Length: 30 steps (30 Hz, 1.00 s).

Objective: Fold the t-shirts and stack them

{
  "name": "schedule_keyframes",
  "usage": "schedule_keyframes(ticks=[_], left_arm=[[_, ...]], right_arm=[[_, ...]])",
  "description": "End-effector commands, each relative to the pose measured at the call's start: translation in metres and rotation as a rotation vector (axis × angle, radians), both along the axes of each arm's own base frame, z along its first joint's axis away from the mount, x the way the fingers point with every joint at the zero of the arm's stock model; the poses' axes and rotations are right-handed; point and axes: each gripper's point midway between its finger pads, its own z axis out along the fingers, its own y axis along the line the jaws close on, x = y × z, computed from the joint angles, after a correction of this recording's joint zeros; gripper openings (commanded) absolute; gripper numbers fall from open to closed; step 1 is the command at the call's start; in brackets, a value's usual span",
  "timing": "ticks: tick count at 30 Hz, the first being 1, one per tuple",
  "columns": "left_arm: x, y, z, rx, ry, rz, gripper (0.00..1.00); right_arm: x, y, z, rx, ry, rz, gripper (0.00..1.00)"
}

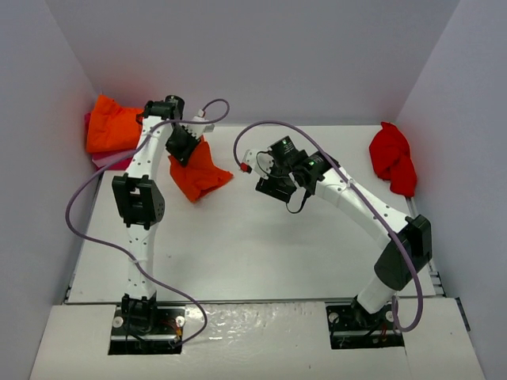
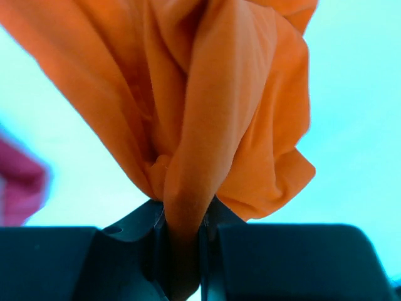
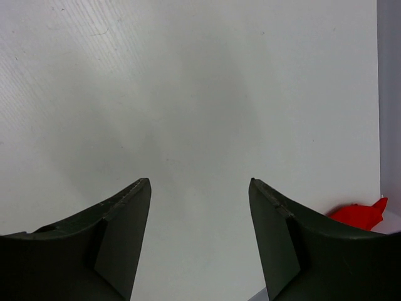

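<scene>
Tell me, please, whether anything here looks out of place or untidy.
Two things stand out. The red t-shirt lies crumpled at the far right edge of the table, against the wall, not folded. An orange t-shirt hangs in a twisted bunch from the shut jaws of the left arm, not spread flat for folding.

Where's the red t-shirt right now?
In the top view, the red t-shirt lies crumpled at the far right edge of the table, against the right wall, to the right of the right gripper.
</scene>
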Motion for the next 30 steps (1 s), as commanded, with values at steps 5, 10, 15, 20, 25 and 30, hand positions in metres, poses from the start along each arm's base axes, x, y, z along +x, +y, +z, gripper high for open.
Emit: schedule_keyframes(ticks=[5, 10, 15, 20, 25, 30], left_arm=[[0.091, 0.082, 0.089, 0.303, -0.500, 0.247, 0.00], [0.123, 0.120, 0.120, 0.387, -0.683, 0.351, 0.00], [0.137, 0.159, 0.149, 0.410, -0.801, 0.437, 0.00], [0.138, 0.223, 0.174, 0.455, -0.904, 0.570, 0.00], [0.117, 0.303, 0.184, 0.462, -0.956, 0.791, 0.00], [0.096, 0.352, 0.162, 0.484, -0.887, 0.859, 0.00]], right_arm=[[0.001, 0.006, -0.006, 0.058, 0.017, -0.019, 0.60], [0.002, 0.006, -0.011, 0.062, 0.032, -0.020, 0.59], [0.002, 0.007, -0.017, 0.067, 0.051, -0.025, 0.58], [0.004, 0.005, -0.019, 0.065, 0.055, -0.035, 0.58], [0.005, 0.004, -0.023, 0.059, 0.065, -0.037, 0.57], [0.008, 0.009, -0.031, 0.054, 0.082, -0.033, 0.57]])
